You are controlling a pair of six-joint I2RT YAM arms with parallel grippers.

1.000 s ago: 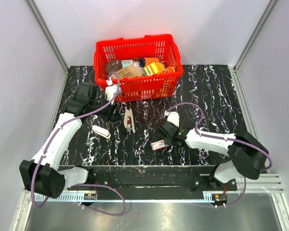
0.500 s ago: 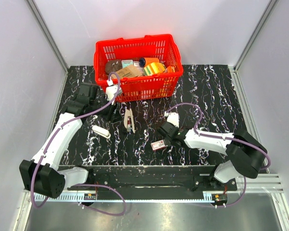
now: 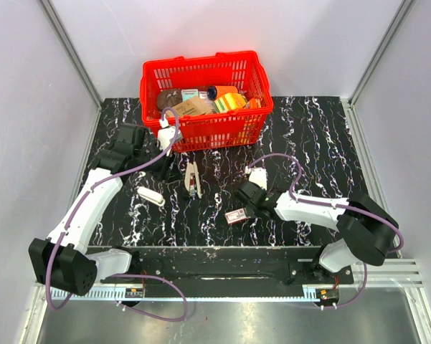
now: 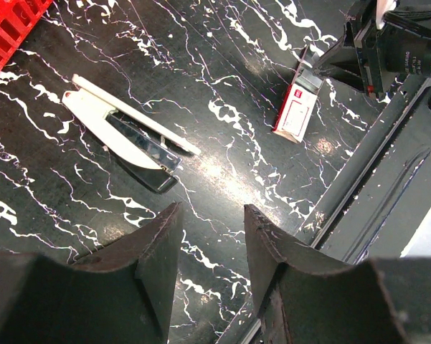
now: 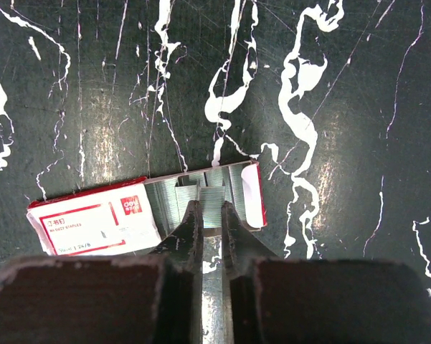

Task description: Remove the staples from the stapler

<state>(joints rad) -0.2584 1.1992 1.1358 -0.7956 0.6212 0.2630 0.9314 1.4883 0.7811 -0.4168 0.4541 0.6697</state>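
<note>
The stapler lies on the black, white-veined desk just in front of the red basket, near the middle of the desk and a little to the left. From the left wrist camera it shows swung apart at its hinge, the slim cream-white arm and the arm with the dark channel spreading into a narrow V, both flat on the surface. The left claw hangs just beside it on its left; seen from its own camera, this claw stands partly open, its two dark fingers apart with only bare desk between them, and it touches nothing. A small white oblong piece rests on the desk nearer the arms, apart from the stapler. Well to the right of the stapler sits a flat red-and-white staple box, its inner tray slid out so that rows of silvery staples show. The right claw is down at that tray, its fingertips drawn together to a thin slit right over the staples; whether it pinches any of them I cannot tell. The basket holds a jumble of packets and small boxes.
</note>
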